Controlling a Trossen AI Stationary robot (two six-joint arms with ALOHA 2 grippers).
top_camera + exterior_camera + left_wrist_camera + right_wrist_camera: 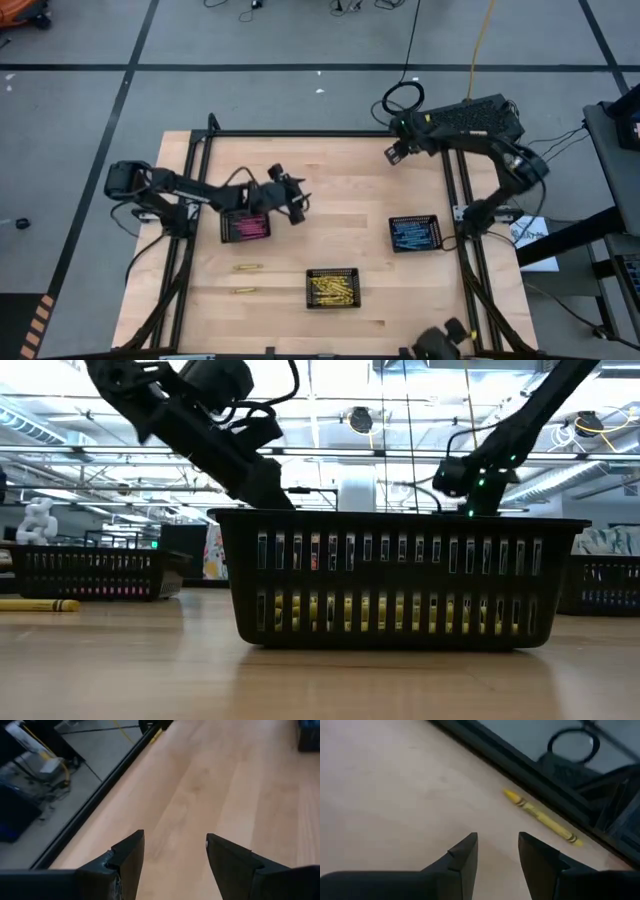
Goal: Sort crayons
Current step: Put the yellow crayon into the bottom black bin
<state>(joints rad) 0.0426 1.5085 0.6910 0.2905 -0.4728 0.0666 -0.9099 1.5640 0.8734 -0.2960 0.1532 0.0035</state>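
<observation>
Yellow crayon (540, 816) lies loose on the bench (330, 190) by its far right edge rail, just ahead of the right tool (497, 851), whose fingers stand parted and empty. Two more yellow crayons (248, 267) lie near the yellow tray (333, 288). The left tool (175, 855), spread and empty, hovers beside the pink tray (245, 227). Picking looks to be in hand; next the right tool must drop and straddle the crayon.

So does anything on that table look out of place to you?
Yes: two yellow crayons lie loose on the wood, left of the tray of yellow crayons. A third yellow crayon lies by the table's edge rail, just ahead of the right gripper.
</observation>
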